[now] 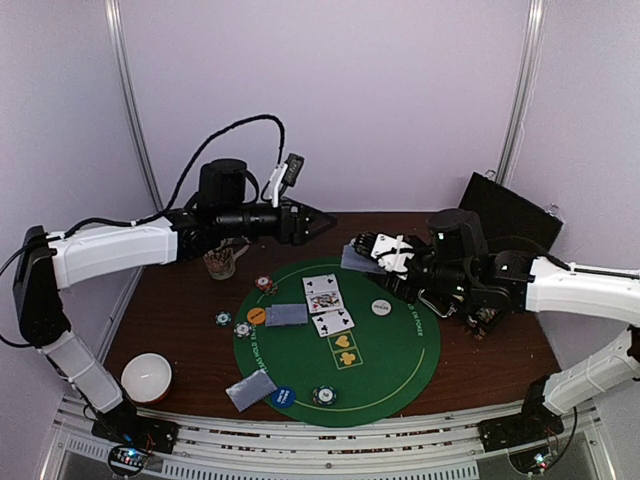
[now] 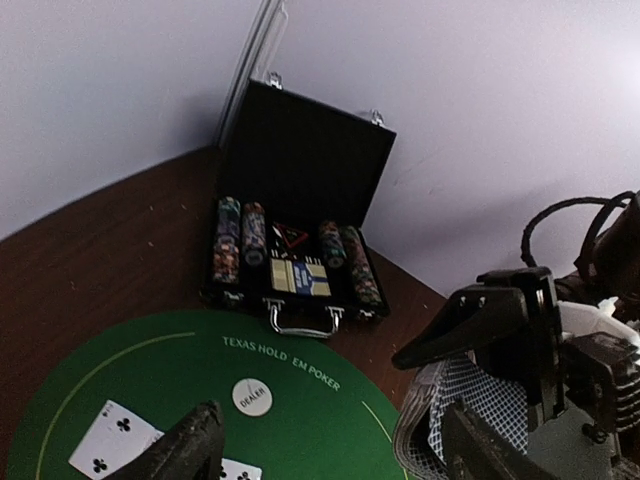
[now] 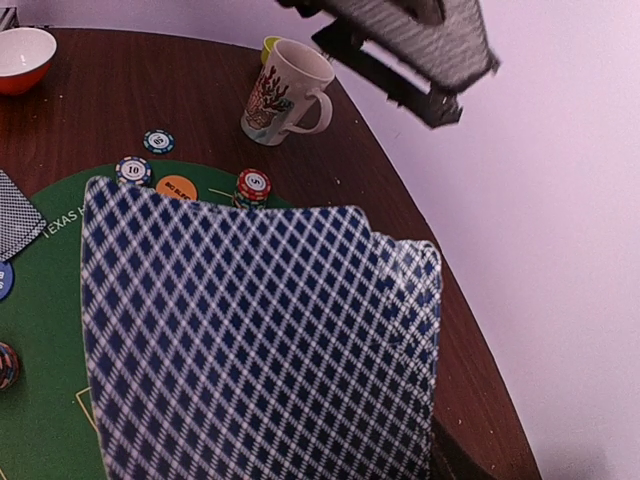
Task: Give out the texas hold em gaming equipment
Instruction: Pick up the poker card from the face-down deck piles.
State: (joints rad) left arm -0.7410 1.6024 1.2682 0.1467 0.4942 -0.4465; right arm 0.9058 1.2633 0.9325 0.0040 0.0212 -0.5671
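Note:
My right gripper is shut on a deck of blue-backed playing cards, held above the far edge of the green mat; the deck hides its fingers. My left gripper hovers open and empty just left of the deck, above the mat's far side. On the mat lie three face-up cards, two face-down cards, a white dealer button, an orange button, a blue button and striped chips.
An open black case with rows of chips stands at the back right. A patterned mug is at the back left, beside the left arm. A white bowl sits near the front left edge.

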